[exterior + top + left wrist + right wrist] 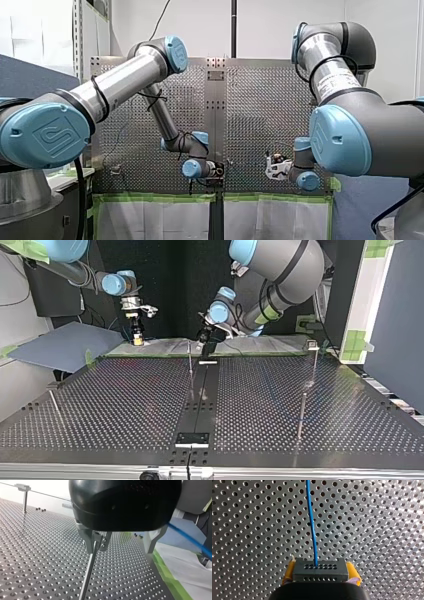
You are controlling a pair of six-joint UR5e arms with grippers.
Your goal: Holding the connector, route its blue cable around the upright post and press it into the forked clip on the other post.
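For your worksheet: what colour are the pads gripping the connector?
Yellow pads, clearest in the right wrist view.

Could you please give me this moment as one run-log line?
right gripper: shut on connector | blue cable: runs from connector over perforated table | left gripper: fingers open, upright post at one finger

Bright, even room light. Glare sparkles across the perforated bench [387, 517] in the right wrist view; the top view's backdrop lies dark.
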